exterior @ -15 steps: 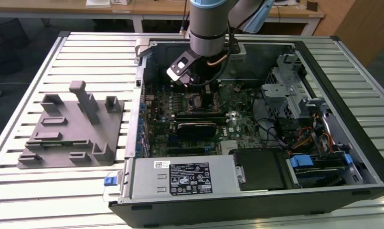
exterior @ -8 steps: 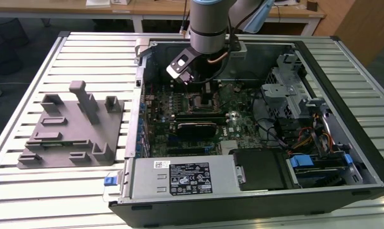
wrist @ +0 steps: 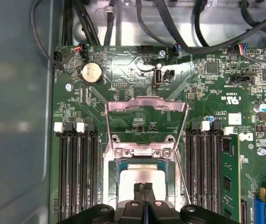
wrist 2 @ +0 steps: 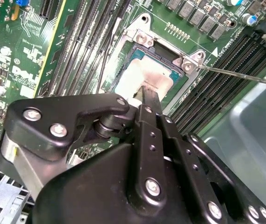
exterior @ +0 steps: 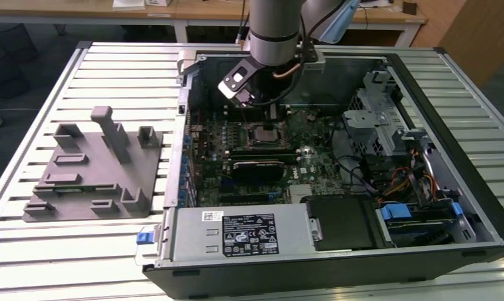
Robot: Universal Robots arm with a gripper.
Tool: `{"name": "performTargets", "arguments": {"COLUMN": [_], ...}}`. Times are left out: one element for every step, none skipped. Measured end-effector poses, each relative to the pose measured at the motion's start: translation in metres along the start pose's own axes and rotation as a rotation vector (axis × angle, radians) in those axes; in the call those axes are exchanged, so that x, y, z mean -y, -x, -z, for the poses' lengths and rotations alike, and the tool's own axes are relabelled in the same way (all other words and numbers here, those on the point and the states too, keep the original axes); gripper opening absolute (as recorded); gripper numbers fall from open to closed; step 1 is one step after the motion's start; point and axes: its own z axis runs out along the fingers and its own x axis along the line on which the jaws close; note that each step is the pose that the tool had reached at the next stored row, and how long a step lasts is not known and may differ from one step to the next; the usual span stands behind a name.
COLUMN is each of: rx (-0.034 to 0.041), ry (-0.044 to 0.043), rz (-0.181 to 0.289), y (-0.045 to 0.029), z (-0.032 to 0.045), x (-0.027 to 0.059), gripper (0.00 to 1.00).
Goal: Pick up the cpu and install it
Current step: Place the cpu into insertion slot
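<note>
Gripper (wrist: 143, 186) down inside the open computer case (exterior: 477, 175), its two black fingers pressed together over the cpu (wrist: 135, 173).

The cpu lies flat in its socket on the green motherboard (wrist: 123, 79), pale metal top up, with the fingertips right above its middle; whether they touch it I cannot tell. The first wrist view looks straight down and gives the hinged load plate (wrist: 146, 105) swung open, memory slots (wrist: 77, 172) on either side and a coin cell (wrist: 91, 73) further off. The second wrist view comes in at a slant and adds the thin release lever (wrist 2: 235, 74) standing free beside the socket. The exterior view gives the arm (exterior: 273, 31) reaching into the case on a slatted table (exterior: 68, 263), and a grey plastic fixture (exterior: 93, 169) outside the case at the exterior view's left.
</note>
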Motion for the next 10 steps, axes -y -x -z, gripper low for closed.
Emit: {"name": "performTargets", "arguments": {"rx": [-0.0001, 0.0000, 0.0000, 0.0000, 0.0000, 0.0000, 0.0000, -0.0001, 0.0000, 0.0000], "ry": [0.0000, 0.0000, -0.0001, -0.0001, -0.0001, -0.0001, -0.0001, -0.0001, -0.0002, -0.0002], "rz": [0.000, 0.000, 0.000, 0.000, 0.000, 0.000, 0.000, 0.000, 0.000, 0.000], "y": [0.0000, 0.0000, 0.0000, 0.0000, 0.0000, 0.0000, 0.0000, 0.0000, 0.0000, 0.0000], "z": [0.0006, 0.0013, 0.0019, 0.0026, 0.0033, 0.0042, 0.0053, 0.0063, 0.0070, 0.0077], "x": [0.0000, -0.0001, -0.0001, -0.0001, -0.0002, -0.0002, -0.0003, -0.0003, -0.0004, -0.0004], "gripper": [0.11, 0.11, 0.11, 0.11, 0.11, 0.11, 0.11, 0.11, 0.11, 0.11]}}
